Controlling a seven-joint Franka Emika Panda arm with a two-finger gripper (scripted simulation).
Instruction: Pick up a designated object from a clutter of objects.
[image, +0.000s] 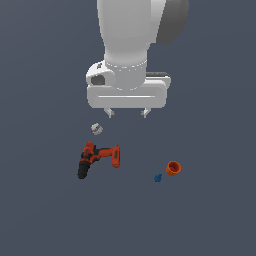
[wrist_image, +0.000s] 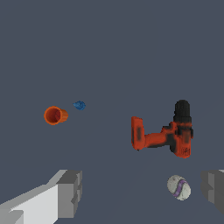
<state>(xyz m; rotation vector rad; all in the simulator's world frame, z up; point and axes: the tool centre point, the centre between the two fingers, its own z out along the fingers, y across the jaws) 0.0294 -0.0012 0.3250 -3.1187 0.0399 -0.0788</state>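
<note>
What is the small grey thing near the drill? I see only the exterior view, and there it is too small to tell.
Observer: The wrist view shows a round white ball with a purple band, beside the drill.
Operator: Is the cup's mouth visible there?
Observer: Yes. The orange cup faces that camera with its mouth open and looks empty; the blue piece lies near it, apart.
Operator: Is the gripper lined up with the cup?
Observer: No. The gripper is open, and the ball shows between its fingers, not the cup.
</note>
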